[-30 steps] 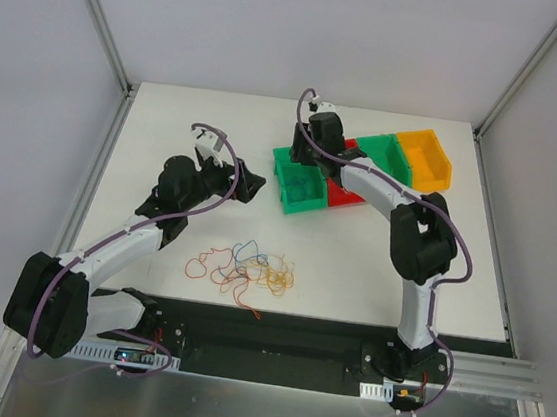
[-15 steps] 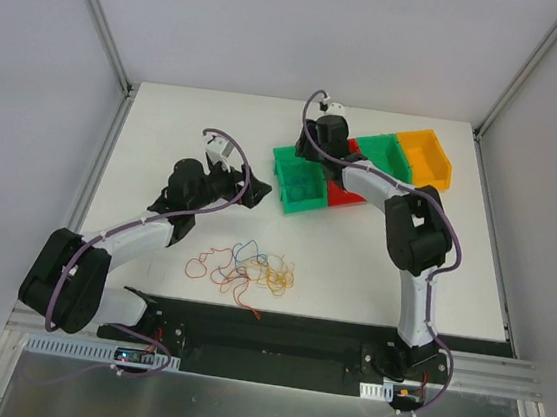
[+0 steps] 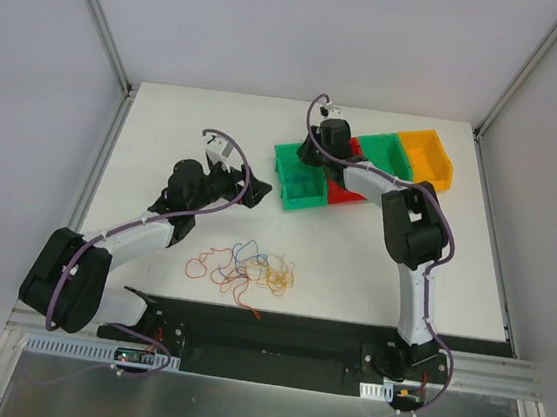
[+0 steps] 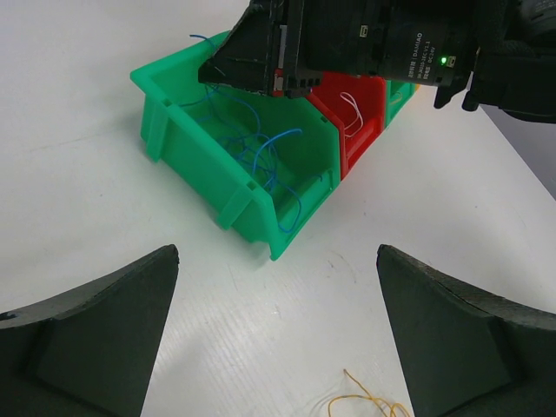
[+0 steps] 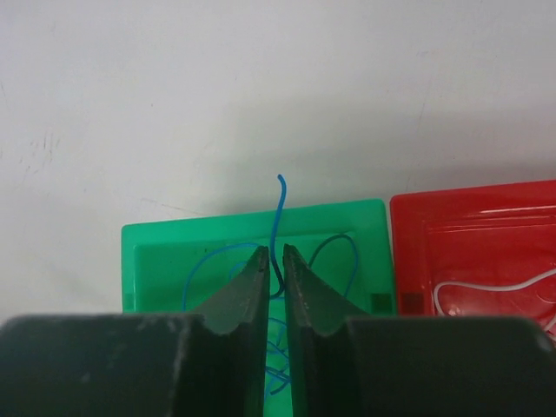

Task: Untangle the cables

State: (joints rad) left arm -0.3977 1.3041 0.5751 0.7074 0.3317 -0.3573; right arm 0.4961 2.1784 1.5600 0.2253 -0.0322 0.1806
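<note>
A loose tangle of red, blue and orange-yellow cables (image 3: 246,268) lies on the table near the front edge; one orange-yellow end (image 4: 369,402) shows in the left wrist view. My left gripper (image 3: 250,193) (image 4: 278,295) is wide open and empty, above the bare table between the tangle and the bins. My right gripper (image 3: 309,162) (image 5: 274,252) hangs over the front green bin (image 5: 156,261). Its jaws stand a narrow gap apart, and a blue cable (image 5: 278,200) runs up between them, apparently loose. More blue cables (image 4: 261,152) lie in that bin. A white cable (image 5: 486,291) lies in the red bin (image 4: 365,130).
A second green bin (image 3: 385,152) and a yellow bin (image 3: 427,155) stand behind and to the right of the red one. The right arm (image 4: 391,43) looms over the bins in the left wrist view. White walls close in the table at the sides and back.
My left arm has shifted only slightly. My right wrist has shifted slightly over the front green bin. The tangle has not moved.
</note>
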